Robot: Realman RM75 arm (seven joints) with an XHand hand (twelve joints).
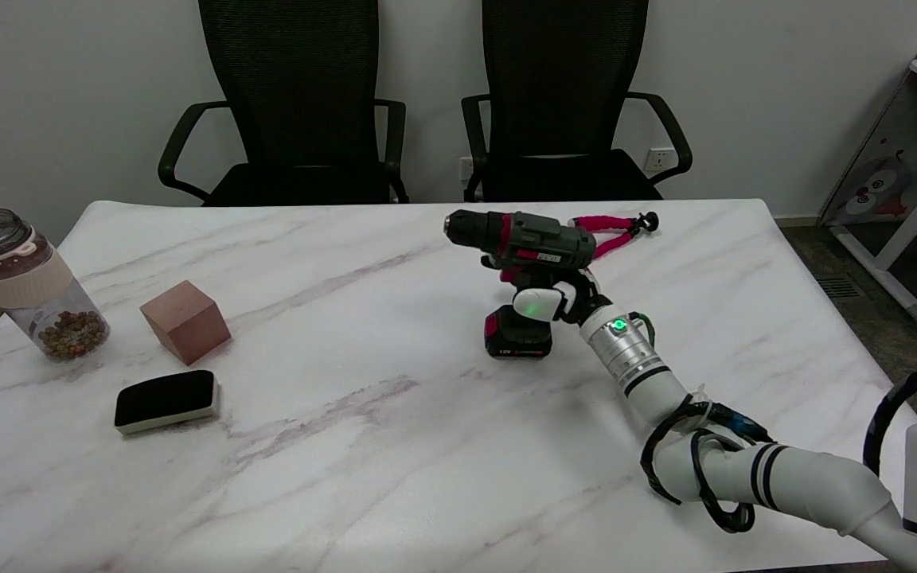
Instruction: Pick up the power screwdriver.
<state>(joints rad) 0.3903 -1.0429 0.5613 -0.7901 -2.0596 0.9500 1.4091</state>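
The power screwdriver (520, 239) stands upright on the tabletop (395, 446), and your right hand (550, 302) wraps around its handle.

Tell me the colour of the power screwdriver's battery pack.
The battery pack on the power screwdriver is black with red sides, seen in the head view.

Right arm (745, 458): white, cable-wrapped at the elbow, reaching in from the lower right and angled up toward the centre. Wrist (622, 346): silver ring, green light lit. Right hand (550, 301): black-and-white, fingers closed around the power screwdriver (522, 239) at its grip, below the body.
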